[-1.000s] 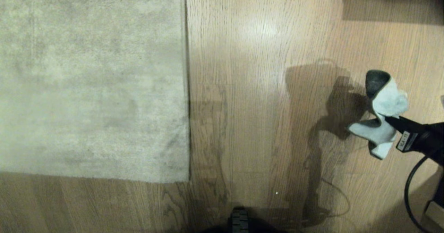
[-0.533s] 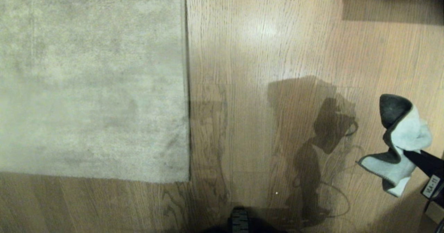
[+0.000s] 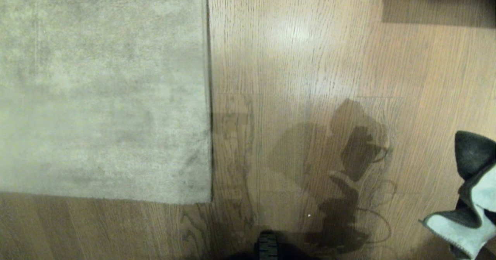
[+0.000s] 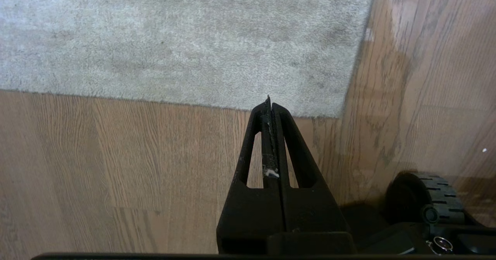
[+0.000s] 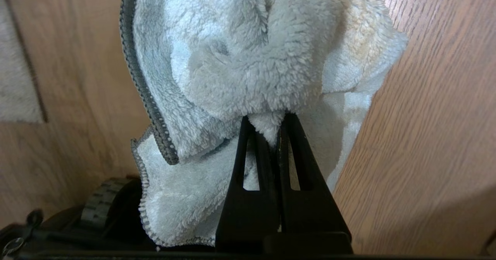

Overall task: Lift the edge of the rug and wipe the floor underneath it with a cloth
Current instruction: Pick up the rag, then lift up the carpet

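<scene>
The mottled grey-beige rug (image 3: pixel 100 89) lies flat on the oak-grain floor (image 3: pixel 294 58). Its straight rug edge (image 3: pixel 209 97) runs down to a near corner (image 3: pixel 211 202). At the head view's lower right hangs the pale blue-white cloth (image 3: pixel 474 213), far right of the rug and above the floor. In the right wrist view my right gripper (image 5: pixel 267 118) is shut on a bunched fold of the cloth (image 5: pixel 240 58). My left gripper (image 4: pixel 269 102) is shut and empty. It sits above bare floor (image 4: pixel 116 155) just short of the rug's near border (image 4: pixel 217 105), by the rug's corner.
My base's black wheel (image 3: pixel 267 246) shows at the bottom middle and also in the left wrist view (image 4: pixel 426 196). A dark furniture shadow (image 3: pixel 438 2) lies at the far right. The arm's shadow (image 3: pixel 348 167) falls on the planks right of the rug.
My right gripper has drawn back with the cloth, towards the lower right of the head view and nearer my base. The rug and the left gripper have not moved.
</scene>
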Available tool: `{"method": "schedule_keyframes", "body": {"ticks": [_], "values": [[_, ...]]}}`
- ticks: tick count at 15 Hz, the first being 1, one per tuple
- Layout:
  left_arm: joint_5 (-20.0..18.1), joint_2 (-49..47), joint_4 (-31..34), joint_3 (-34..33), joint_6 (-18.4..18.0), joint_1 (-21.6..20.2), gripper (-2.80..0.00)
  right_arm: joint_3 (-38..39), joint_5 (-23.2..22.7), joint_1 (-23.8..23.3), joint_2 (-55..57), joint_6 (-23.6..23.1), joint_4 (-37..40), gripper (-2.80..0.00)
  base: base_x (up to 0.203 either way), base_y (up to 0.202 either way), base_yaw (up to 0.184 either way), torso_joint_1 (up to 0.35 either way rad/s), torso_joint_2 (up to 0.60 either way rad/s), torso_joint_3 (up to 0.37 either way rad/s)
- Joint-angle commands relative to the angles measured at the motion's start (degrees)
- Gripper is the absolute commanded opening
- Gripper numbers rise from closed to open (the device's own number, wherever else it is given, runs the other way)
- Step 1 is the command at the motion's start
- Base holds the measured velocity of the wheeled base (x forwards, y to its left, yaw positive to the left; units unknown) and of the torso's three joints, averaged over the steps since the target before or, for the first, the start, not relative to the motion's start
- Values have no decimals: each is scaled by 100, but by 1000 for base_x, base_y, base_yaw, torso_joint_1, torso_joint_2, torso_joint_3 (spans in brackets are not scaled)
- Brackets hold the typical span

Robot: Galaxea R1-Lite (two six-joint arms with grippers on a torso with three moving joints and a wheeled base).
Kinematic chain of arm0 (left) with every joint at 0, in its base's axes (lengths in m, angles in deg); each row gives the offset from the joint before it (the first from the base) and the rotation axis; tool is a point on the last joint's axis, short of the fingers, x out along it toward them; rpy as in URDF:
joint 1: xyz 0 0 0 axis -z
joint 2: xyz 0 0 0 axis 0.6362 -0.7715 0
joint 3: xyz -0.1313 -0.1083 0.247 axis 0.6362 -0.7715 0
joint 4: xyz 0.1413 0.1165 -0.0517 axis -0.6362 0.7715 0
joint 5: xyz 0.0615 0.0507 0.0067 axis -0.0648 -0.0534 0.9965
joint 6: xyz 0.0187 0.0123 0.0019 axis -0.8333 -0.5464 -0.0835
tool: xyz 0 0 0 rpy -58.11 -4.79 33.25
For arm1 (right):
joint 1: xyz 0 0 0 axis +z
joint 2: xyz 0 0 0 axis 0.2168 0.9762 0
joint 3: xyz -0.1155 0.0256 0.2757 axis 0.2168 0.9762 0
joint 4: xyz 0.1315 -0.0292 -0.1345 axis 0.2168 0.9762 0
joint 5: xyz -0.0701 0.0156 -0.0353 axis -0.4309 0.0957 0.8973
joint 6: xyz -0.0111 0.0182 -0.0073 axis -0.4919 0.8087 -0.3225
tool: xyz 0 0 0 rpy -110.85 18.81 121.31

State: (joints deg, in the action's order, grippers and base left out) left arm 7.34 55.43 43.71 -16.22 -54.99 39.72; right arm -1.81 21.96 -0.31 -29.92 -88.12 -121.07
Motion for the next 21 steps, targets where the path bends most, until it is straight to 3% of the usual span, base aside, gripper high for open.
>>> {"method": "schedule_keyframes", "body": {"ticks": [1, 5, 8, 10, 16, 21], "values": [[4, -9, -4, -1, 5, -3, -280, -111, -2, 1, -1744, -23, 1182, -280, 0, 0, 0, 0, 0, 0], [4, -3, -4, -1, 5, -3, -280, -154, 615, 0, -2062, -253, 1838, -280, 0, 0, 0, 0, 0, 0], [4, -9, -4, -1, 5, -3, -280, 25, 1784, 230, -2053, -513, 2286, -280, 0, 0, 0, 0, 0, 0], [4, -9, -4, -1, 5, -3, -280, 26, 2303, 534, -2048, -611, 2656, -280, 0, 0, 0, 0, 0, 0], [4, 0, -4, -1, 5, -3, -280, 27, 2097, 1207, -2817, -534, 3435, -280, 0, 0, 0, 0, 0, 0], [4, -9, 0, -1, 5, -3, -280, 27, 2056, 1292, -3683, -368, 3489, -280, 0, 0, 0, 0, 0, 0]]}}
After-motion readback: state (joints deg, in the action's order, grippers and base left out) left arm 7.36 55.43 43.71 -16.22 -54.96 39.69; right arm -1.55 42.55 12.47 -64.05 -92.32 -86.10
